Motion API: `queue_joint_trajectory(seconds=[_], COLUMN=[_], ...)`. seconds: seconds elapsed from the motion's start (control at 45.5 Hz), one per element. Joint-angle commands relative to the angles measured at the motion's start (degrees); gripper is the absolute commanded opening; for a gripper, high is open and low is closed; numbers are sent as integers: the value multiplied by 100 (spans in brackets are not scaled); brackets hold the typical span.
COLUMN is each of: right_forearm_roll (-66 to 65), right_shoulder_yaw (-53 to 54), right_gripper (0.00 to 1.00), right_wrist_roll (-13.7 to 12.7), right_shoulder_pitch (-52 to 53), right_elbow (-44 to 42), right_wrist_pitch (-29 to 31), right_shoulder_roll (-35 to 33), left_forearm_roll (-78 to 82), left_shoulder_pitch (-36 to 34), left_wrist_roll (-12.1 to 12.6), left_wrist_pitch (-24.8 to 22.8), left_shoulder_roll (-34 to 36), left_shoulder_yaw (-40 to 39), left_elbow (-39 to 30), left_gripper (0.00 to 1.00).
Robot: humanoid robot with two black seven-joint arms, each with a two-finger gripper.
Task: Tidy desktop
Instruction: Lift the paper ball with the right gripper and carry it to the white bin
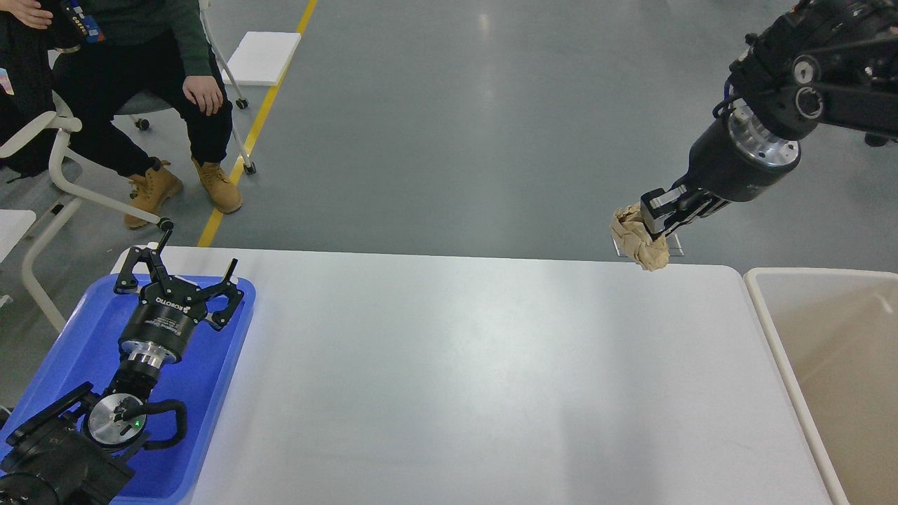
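Head view shows your right gripper (656, 223) clamped on a crumpled brown paper wad (637, 237), held up over the far right corner of the desktop (463, 365). The beige bin (772, 330) sits just beside that same edge, nearer you. Carry the wad across the bin's rim, well inside, before you let go, or it may bounce back out. Your left gripper (184, 270) hangs spread and empty above the blue tray (210, 393) at the desktop's left end.

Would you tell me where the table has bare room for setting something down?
The desktop is bare between the blue tray and the beige bin. The left gripper crowds the tray; the right gripper holds crumpled paper at the far-right corner.
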Motion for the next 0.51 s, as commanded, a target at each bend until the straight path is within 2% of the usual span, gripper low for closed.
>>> queue_joint_trajectory(seconds=[0.0, 0.264, 0.484], right_forearm_roll=[40, 102, 111], right_shoulder_yaw=[-308, -598, -809], right_gripper=[0, 0, 0], right_wrist_roll=[1, -26, -35], right_shoulder_pitch=[422, 238, -650], right_elbow=[66, -47, -1014], right_wrist_pitch=[198, 198, 198], right_shoulder_roll=[-178, -380, -846], left_forearm_roll=[0, 0, 0], left_shoulder_pitch=[0, 0, 0], left_wrist_roll=[0, 0, 0], left_wrist_pitch=[0, 0, 0], left_shoulder_roll=[0, 0, 0], left_shoulder_yaw=[0, 0, 0], left_elbow=[2, 2, 1], left_gripper=[99, 99, 99])
